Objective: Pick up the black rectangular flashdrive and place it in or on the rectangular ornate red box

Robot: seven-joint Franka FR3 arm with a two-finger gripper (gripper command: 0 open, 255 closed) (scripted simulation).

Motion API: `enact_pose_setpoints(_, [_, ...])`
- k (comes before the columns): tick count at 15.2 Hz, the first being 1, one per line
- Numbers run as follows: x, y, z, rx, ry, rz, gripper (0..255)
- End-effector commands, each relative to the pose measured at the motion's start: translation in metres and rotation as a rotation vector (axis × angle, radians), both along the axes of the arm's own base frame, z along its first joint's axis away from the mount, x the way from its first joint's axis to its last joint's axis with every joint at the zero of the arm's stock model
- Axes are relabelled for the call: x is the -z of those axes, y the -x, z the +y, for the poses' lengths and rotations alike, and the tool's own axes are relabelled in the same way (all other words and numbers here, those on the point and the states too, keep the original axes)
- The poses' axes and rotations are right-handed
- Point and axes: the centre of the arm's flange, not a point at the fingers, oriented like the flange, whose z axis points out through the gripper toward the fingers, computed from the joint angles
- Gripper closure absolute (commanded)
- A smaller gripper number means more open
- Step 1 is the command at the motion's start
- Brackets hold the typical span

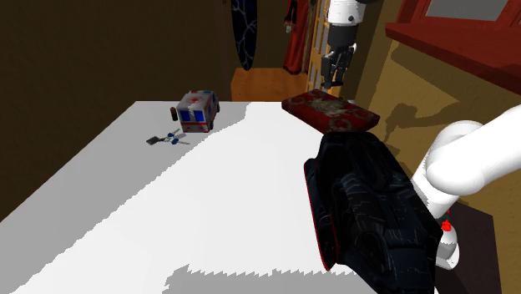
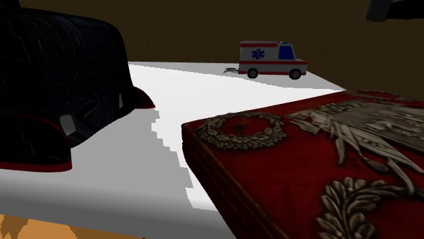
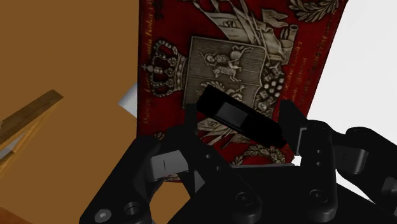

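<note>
Evidently the pick is done and the placing is what remains; the black flashdrive (image 3: 236, 116) sits crosswise between the two fingers of the pincer (image 3: 240, 122), which have closed in on its ends and appear to clasp it, so I judge it held and not lying loose; directly beyond it in the wrist view is the crest on the lid of the ornate red box (image 3: 229, 57), so the flashdrive hangs over the box and apart from it; in the shoulder view the pincer (image 1: 333, 82) is above the red box (image 1: 331, 113) with a clear gap between them, the box resting at the far right of the white table (image 1: 167, 217); the part of the lid that shows in the second exterior view (image 2: 285, 176) is bare, which fits a drop not yet made; what is left, as I read it, is to come down nearer the lid, part the fingers and let the flashdrive settle flat on the relief, where the raised ornament might let it rock or slide; further out, a bulky black object with red trim (image 1: 367, 209) lies near the stand, and a toy ambulance (image 1: 198, 111) stands at the far left of the table with a few small bits (image 1: 164, 139) just beside it, all well apart from the box.
</note>
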Motion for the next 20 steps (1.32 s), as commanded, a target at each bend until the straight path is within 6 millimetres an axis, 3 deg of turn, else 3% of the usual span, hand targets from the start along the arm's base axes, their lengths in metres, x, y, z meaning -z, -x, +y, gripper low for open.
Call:
enact_pose_setpoints(1, [0.01, 0.002, 0.0, 0.0, 0.0, 0.0, 255])
enact_pose_setpoints(11, [0.065, 0.002, 0.0, 0.0, 0.0, 0.0, 255])
enact_pose_setpoints(19, [0.065, 0.002, 0.0, 0.0, 0.0, 0.0, 255])
enact_pose_setpoints(20, [0.065, 0.002, 0.0, 0.0, 0.0, 0.0, 0])
